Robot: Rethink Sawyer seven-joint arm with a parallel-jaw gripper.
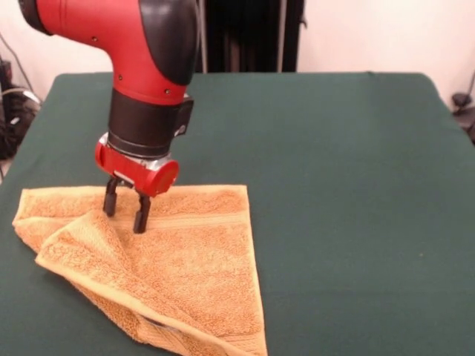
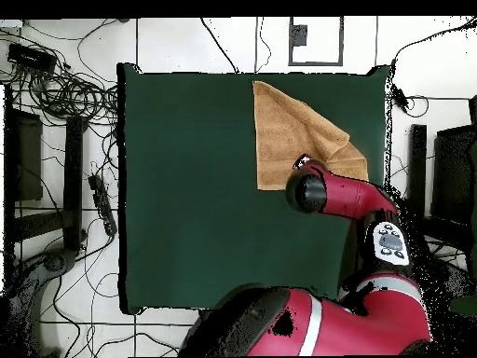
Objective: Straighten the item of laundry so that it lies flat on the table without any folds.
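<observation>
The orange-tan towel point(image 1: 178, 259) lies at the near left of the dark green table point(image 1: 334, 185). One corner is folded diagonally over it, making a thick flap point(image 1: 82, 248) along its left side. A woven band runs near its far edge. My gripper point(image 1: 125, 221) points down at a tilt at the far end of the flap. Its two black fingers point(image 1: 140, 215) stand apart with nothing between them, tips at the cloth. In the overhead view the towel point(image 2: 289, 121) lies at the table's top right, and the arm's wrist point(image 2: 309, 191) covers its lower edge and hides the gripper.
The towel's near corner reaches the table's near edge point(image 1: 245, 348). Dark stands point(image 1: 252, 33) rise behind the table. In the overhead view, cables point(image 2: 65, 93) and equipment lie on the floor around the table point(image 2: 186, 186).
</observation>
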